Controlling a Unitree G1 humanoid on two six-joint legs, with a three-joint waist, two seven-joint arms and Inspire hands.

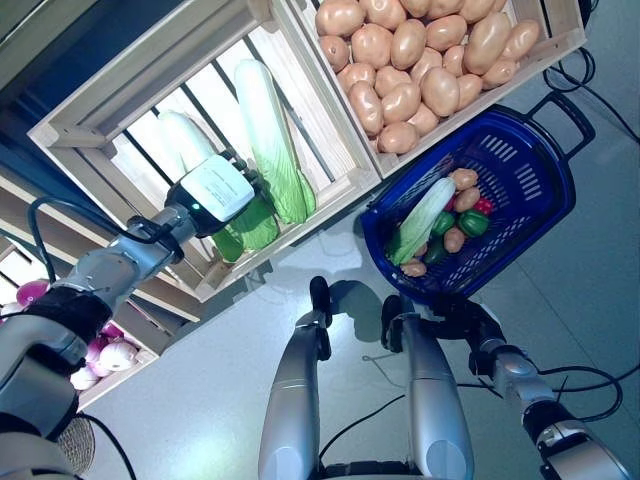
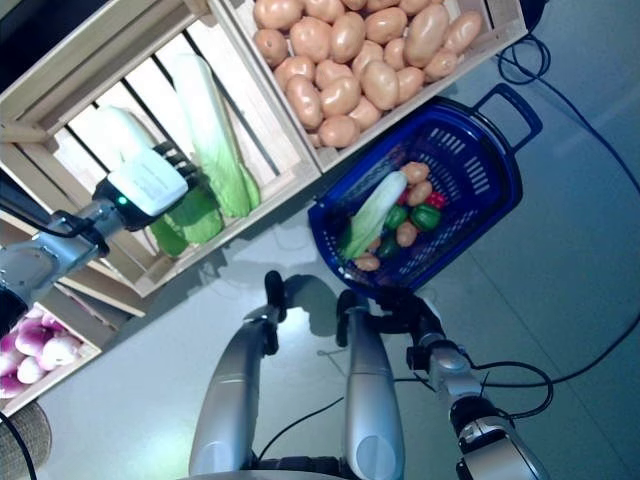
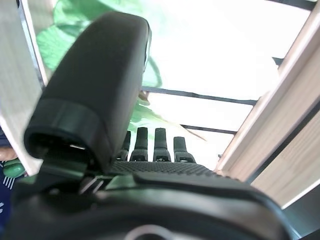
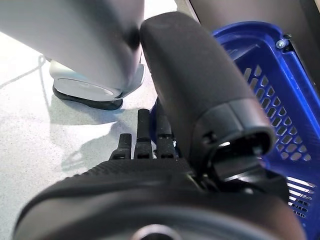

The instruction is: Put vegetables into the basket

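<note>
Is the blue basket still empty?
No: the basket already holds a cabbage, green peppers and a few potatoes.

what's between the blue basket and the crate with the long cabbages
Only bare grey floor separates the blue basket from the cabbage crate, as the left eye view shows. The potato crate sits just above the basket.

Crates by the left hand: pale slatted wood, matt. Basket by the right hand: glossy blue perforated plastic. Fingers matt black, palms fine-textured. Floor smooth, slight sheen
</note>
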